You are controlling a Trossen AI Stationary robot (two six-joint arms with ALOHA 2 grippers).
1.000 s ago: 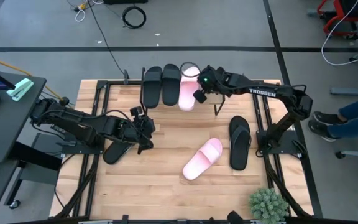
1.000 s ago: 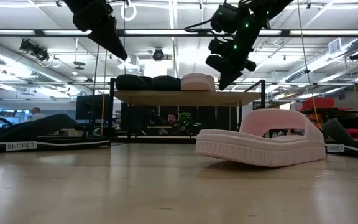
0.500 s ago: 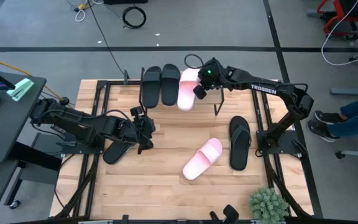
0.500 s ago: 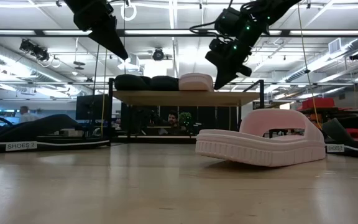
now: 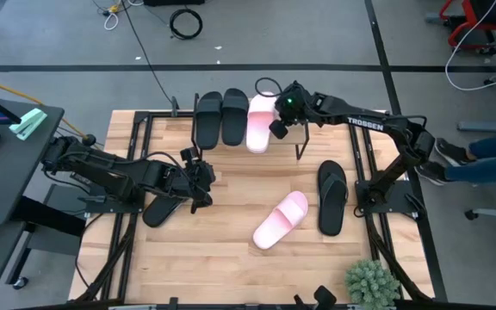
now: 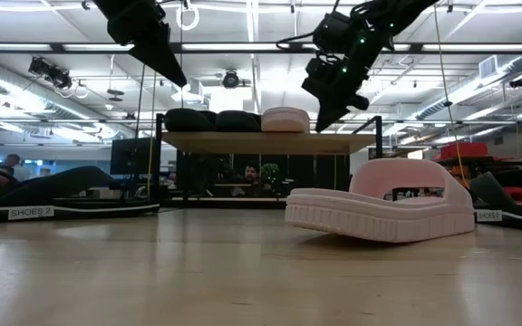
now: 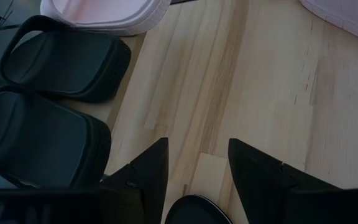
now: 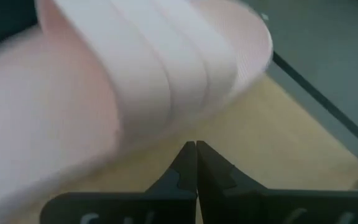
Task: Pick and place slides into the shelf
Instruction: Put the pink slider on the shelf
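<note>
The shelf (image 6: 243, 142) stands at the table's far edge. On its board rest two black slides (image 5: 207, 118) (image 5: 235, 114) and one pink slide (image 5: 260, 122), soles down, side by side. My right gripper (image 5: 277, 130) is shut and stands just right of that pink slide (image 8: 135, 74), at the height of the board. My left gripper (image 7: 197, 163) is open and hovers over bare wood, above a black slide (image 5: 161, 207) lying on the table's left part. Another pink slide (image 5: 281, 220) and a black slide (image 5: 332, 196) lie flat on the table's right half. My right gripper's shut fingertips (image 8: 196, 152) stand at the long right side of the pink slide on the shelf, slanting steeply down from the table's right. I cannot tell whether they touch it.
The shelf board has free room right of the pink slide (image 8: 278, 124). A potted plant (image 5: 371, 282) stands at the table's near right corner. A person's legs (image 5: 480, 159) show beyond the right edge. Black frame rails run along both sides of the table.
My right gripper, shut throughout, moved a little toward the table's left, up against the pink slide on the shelf, then eased slightly back to the right. The pink slide shifted slightly toward the black slides.
</note>
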